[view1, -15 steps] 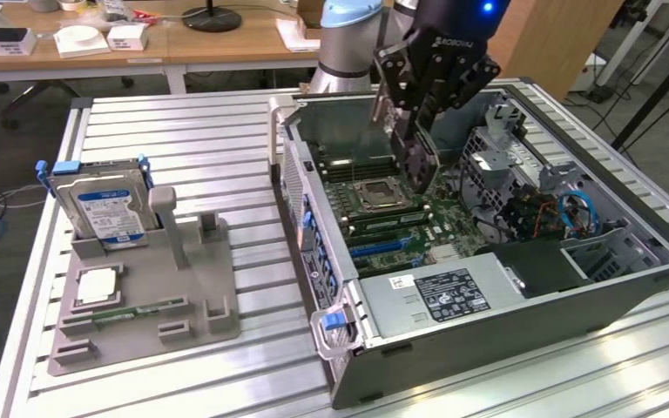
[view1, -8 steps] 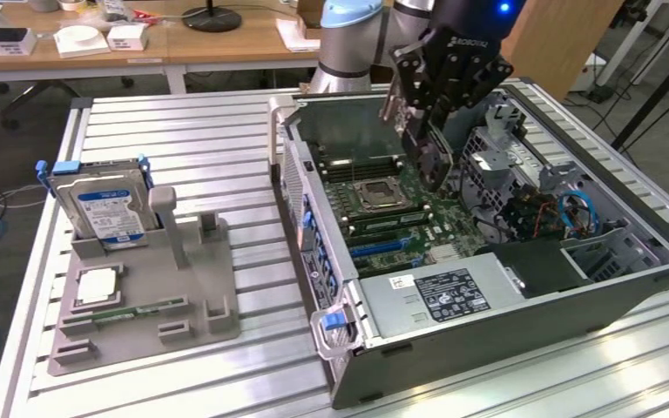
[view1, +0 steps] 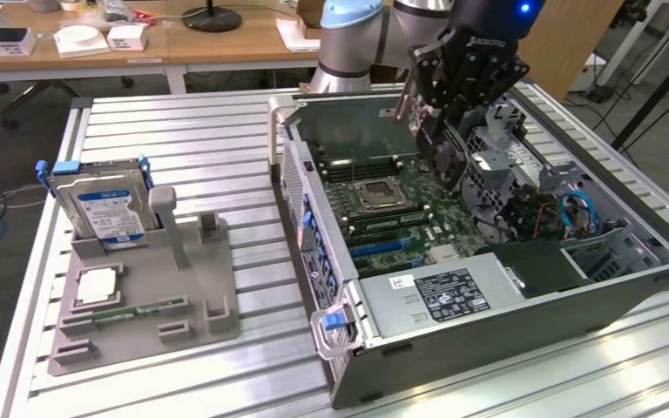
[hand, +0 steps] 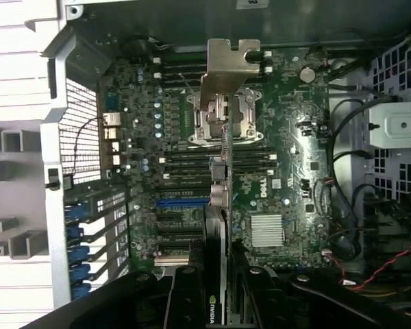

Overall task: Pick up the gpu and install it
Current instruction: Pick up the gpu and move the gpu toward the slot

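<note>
1. At the exterior view's left, a hard drive [view1: 100, 209] stood upright in a gray rack [view1: 201, 261].
2. To its right lay an open computer case [view1: 486, 348], its motherboard [view1: 387, 222] exposed.
3. Above that motherboard, the gripper [view1: 437, 131] was clamped on the graphics card [hand: 221, 181], held on edge.

The gripper [hand: 219, 291] clamps the gpu [hand: 220, 185] edge-on above the Dell motherboard [hand: 288, 157]. Taking the gpu's pale end bracket [hand: 229, 65] as twelve o'clock from the gripper, the CPU socket [hand: 198, 116] lies along that line. The silver heatsink [hand: 266, 229] is at one o'clock and the blue slot [hand: 181, 202] at eleven.
</note>
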Available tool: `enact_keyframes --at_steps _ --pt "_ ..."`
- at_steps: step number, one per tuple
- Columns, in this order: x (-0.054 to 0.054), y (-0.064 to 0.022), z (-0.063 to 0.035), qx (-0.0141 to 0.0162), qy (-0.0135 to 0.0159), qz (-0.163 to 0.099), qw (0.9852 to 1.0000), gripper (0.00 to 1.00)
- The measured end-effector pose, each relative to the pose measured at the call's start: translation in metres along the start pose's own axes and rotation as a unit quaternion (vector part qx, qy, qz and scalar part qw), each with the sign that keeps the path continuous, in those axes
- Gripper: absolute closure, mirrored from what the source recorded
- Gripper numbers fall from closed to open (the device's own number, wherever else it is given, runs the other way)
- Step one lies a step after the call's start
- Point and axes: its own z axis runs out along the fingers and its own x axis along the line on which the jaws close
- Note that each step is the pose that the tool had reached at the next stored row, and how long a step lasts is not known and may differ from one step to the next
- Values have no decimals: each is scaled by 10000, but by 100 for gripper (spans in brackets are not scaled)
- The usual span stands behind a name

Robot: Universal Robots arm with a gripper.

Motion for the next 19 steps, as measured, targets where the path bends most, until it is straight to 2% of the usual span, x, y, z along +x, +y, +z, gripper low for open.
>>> enact_keyframes --at_steps 13,19 --pt "-328 24 -20 1 15 1 10000 74" --pt "-402 30 -24 1 17 1 10000 74"
